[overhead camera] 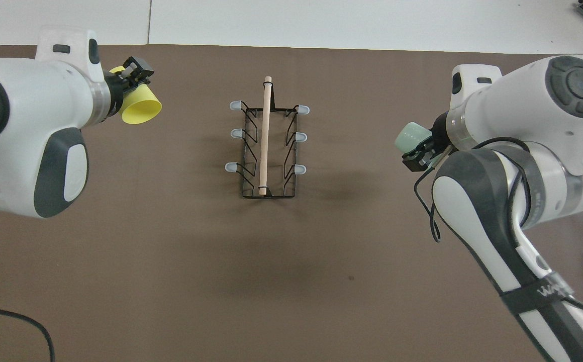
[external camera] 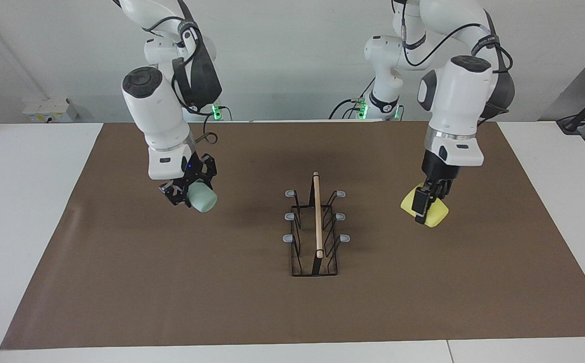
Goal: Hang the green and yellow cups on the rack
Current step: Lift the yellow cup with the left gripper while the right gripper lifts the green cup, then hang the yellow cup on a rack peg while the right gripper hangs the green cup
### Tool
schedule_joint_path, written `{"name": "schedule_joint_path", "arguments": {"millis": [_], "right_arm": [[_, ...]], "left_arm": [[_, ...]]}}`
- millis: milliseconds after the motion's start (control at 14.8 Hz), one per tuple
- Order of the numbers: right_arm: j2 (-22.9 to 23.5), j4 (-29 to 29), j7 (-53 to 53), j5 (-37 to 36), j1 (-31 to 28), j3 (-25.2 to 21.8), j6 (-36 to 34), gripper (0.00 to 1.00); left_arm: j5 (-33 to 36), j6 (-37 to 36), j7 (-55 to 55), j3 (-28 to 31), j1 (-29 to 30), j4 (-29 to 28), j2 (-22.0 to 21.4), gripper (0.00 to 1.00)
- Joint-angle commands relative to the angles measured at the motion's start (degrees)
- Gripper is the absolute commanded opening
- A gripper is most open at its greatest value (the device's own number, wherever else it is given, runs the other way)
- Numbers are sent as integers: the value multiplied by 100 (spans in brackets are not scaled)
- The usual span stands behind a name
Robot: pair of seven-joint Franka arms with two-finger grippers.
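The rack (external camera: 317, 222) stands in the middle of the brown mat, its wooden rod (overhead camera: 265, 136) running away from the robots and all its grey-tipped prongs bare. My left gripper (external camera: 423, 204) is shut on the yellow cup (external camera: 436, 214), tilted on its side high over the mat toward the left arm's end. In the overhead view the yellow cup's (overhead camera: 140, 108) mouth faces the rack (overhead camera: 244, 188). My right gripper (external camera: 184, 194) is shut on the green cup (external camera: 204, 200), held tilted above the mat toward the right arm's end. The green cup (overhead camera: 411, 138) also shows in the overhead view.
The brown mat (external camera: 171, 282) covers most of the white table (external camera: 20, 201). A cable loop (external camera: 207, 136) hangs by the right arm's wrist. A white box (external camera: 50, 110) sits at the table's edge near the robots.
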Motion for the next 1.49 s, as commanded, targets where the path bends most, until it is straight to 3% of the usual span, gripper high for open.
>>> {"name": "schedule_joint_path", "arguments": {"millis": [0,135,406,610,813,1151,1422], "right_arm": [[-472,-480,-546,928,-158,66,270,0],[-613,-734,-1117,1771,-220,57,612,0],[-745,-1034,-2093,3442,-255,57,877,0],[-1052,-1638,-2980,4882,-264,57,1297,0],[-1229,-2106,-4078,6350,-272,48,1449,0],[-1150,-2511,-5600,8565,-299,48,1414,0],[-1001,-2590,-5952,9253,-107,57,1369,0]], "left_arm": [[1024,-36,-708,74,-465,-379,-300,0],[1823,-9,-1280,74,-764,-641,-457,0],[3783,544,-2711,57,-1326,-1696,-958,0],[4936,483,-4188,48,-1713,-1979,-1074,0],[5623,246,-5191,48,-2091,-2084,-1021,0],[6527,176,-5921,48,-2119,-2137,-933,0],[6934,52,-6328,48,-2127,-2128,-714,0]]}}
